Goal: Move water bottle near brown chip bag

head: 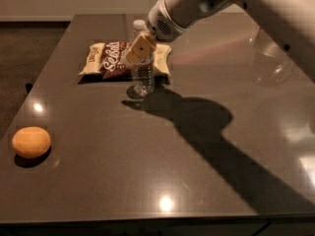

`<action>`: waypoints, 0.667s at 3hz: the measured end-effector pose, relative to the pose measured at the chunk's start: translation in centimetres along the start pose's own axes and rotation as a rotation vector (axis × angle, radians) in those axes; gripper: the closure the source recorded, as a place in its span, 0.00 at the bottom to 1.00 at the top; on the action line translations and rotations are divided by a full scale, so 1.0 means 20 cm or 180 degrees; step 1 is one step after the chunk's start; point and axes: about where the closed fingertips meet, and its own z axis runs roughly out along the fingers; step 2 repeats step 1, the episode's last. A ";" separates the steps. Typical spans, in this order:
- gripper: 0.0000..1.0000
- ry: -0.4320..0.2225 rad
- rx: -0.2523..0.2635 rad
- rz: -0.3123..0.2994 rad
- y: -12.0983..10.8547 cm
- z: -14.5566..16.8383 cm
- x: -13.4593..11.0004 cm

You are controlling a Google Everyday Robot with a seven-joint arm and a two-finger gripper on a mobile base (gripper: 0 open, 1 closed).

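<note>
The water bottle [143, 77] stands upright on the dark table, its white cap showing above the gripper. It is directly in front of the brown chip bag [112, 59], which lies flat at the back left, and its base almost touches the bag's front edge. My gripper [138, 50] reaches in from the upper right and is open around the bottle's upper half. A tan finger [136, 51] crosses the label; the other finger is hidden behind the bottle.
An orange [31, 142] lies near the table's left front edge. The table [162, 171] is dark and glossy, with the arm's shadow across its middle. The white arm [236, 4] spans the upper right.
</note>
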 end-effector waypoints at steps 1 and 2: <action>0.00 0.0001 -0.0003 -0.0002 0.00 0.00 0.00; 0.00 0.0001 -0.0003 -0.0002 0.00 0.00 0.00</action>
